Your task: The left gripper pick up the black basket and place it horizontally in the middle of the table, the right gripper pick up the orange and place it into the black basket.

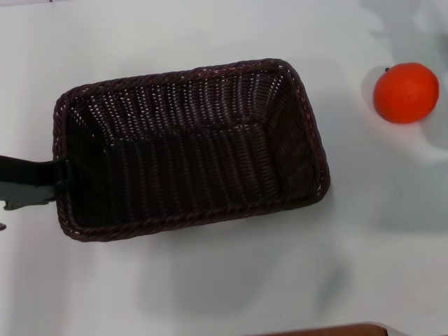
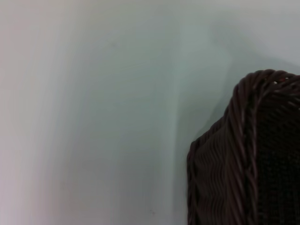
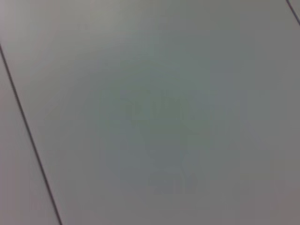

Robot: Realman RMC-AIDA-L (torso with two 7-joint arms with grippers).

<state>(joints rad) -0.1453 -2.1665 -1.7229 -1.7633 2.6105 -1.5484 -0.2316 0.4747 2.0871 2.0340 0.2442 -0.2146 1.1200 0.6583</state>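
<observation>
The black basket [image 1: 189,150] lies lengthwise across the middle of the white table [image 1: 210,294], slightly tilted, open side up and with nothing inside. Its shadow falls well below it, but it rests on the tabletop. My left gripper [image 1: 60,176] reaches in from the left edge and is closed over the basket's left short rim. A corner of the basket [image 2: 243,154] shows in the left wrist view. The orange [image 1: 406,92] sits on the table at the far right, apart from the basket. My right gripper is out of view.
A brown edge [image 1: 329,330] shows at the bottom of the head view. The right wrist view shows only a plain grey surface [image 3: 150,112] crossed by thin dark lines.
</observation>
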